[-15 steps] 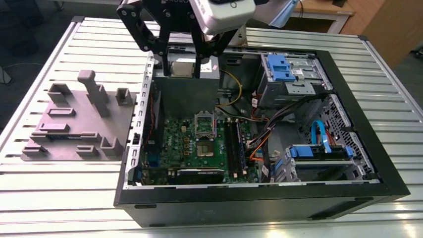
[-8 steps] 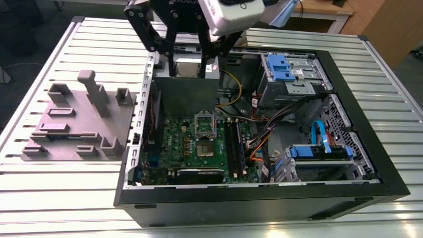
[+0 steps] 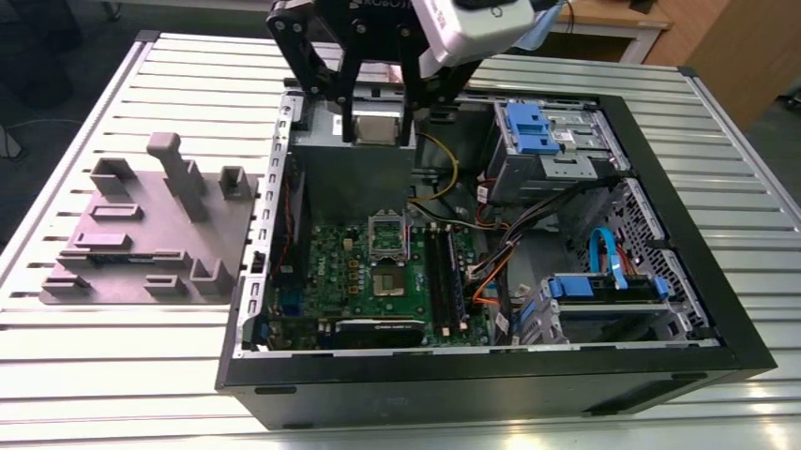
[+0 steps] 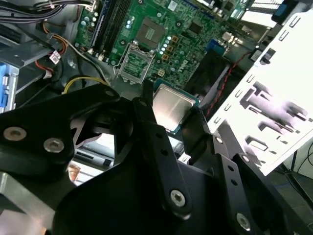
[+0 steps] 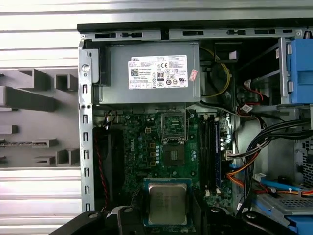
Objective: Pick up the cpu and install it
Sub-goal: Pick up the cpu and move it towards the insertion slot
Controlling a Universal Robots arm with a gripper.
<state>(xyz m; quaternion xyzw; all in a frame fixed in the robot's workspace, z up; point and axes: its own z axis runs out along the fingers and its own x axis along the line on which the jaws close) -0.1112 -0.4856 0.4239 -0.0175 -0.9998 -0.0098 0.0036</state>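
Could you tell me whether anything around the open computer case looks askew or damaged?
Nothing stands out: the cpu sits squarely in the claw above the case, and the socket on the motherboard looks empty.

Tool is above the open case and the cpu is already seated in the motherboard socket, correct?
Not quite. The cpu isn't seated: the tool grips it above the open case, and the motherboard socket is empty, as the first wrist view shows.
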